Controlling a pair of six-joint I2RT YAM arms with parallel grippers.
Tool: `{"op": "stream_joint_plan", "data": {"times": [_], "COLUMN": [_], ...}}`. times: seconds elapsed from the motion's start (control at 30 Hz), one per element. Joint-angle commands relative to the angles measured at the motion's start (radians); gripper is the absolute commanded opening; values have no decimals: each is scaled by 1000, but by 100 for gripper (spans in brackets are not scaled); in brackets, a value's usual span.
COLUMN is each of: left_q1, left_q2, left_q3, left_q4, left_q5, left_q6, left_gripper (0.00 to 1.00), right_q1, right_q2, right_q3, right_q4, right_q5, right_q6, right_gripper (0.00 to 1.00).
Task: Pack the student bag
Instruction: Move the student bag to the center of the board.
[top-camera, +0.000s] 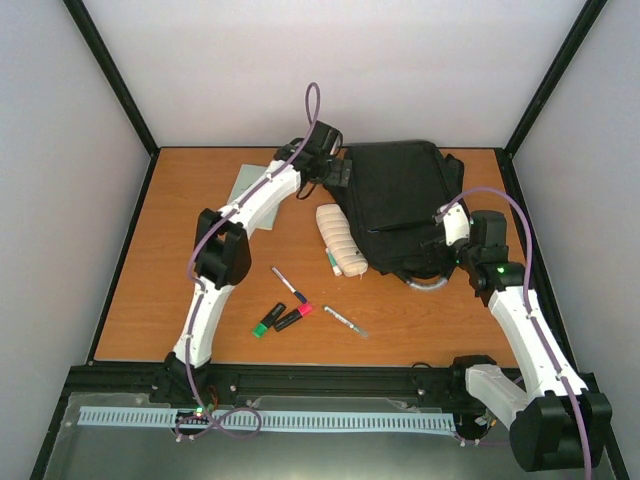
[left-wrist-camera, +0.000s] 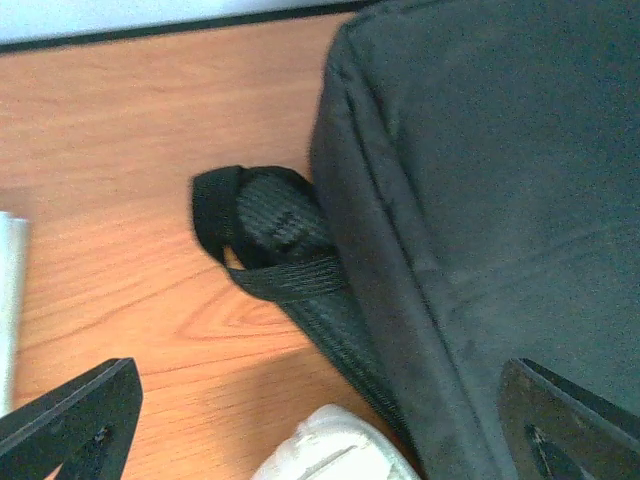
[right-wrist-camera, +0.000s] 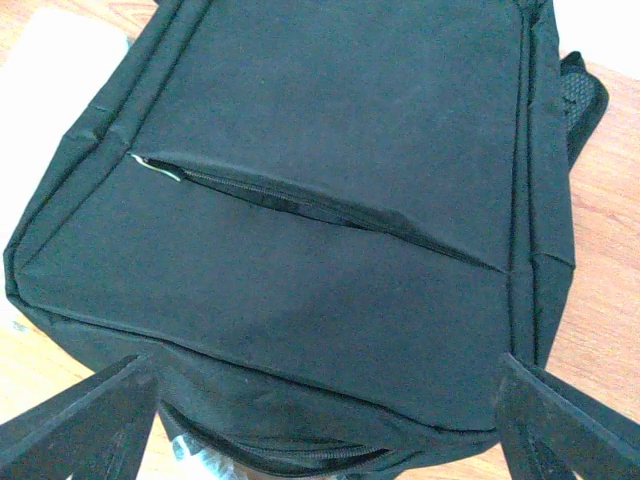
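The student bag (top-camera: 400, 200) is a large black backpack lying flat at the back right of the table, front zip pocket (right-wrist-camera: 300, 205) facing up. My left gripper (top-camera: 335, 168) hovers open at the bag's left edge (left-wrist-camera: 480, 200), above a curled black strap (left-wrist-camera: 270, 225), with nothing between its fingers. My right gripper (top-camera: 442, 243) stands open over the bag's near end (right-wrist-camera: 330, 300), one finger on each side of it. The zip (right-wrist-camera: 300, 462) along that end shows just below the gripper (right-wrist-camera: 325, 370). Neither gripper holds anything.
A cream ribbed pencil case (top-camera: 341, 240) lies against the bag's left side, also in the left wrist view (left-wrist-camera: 335, 450). Loose on the table in front are a black pen (top-camera: 289, 284), a green highlighter (top-camera: 268, 320), a red highlighter (top-camera: 294, 317) and a silver pen (top-camera: 345, 321). A grey pad (top-camera: 250, 190) lies under the left arm.
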Motion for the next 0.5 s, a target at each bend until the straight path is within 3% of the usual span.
{"op": "stream_joint_plan", "data": {"times": [0.0, 0.23, 0.47], "left_q1": [31, 50, 51], "left_q2": [68, 240, 344], "left_q3": [45, 237, 272], "left_q4": [107, 135, 234], "left_q5": [201, 259, 320], "left_q6": [-83, -134, -149], "left_gripper": [100, 100, 98], "right_q1": [-8, -9, -11], "right_q2": [4, -1, 23], "right_q3": [-6, -10, -9], "right_q4": [6, 1, -2], "right_q5": [-50, -52, -53], "right_q6": [-15, -30, -30], "right_gripper": [90, 87, 87]}}
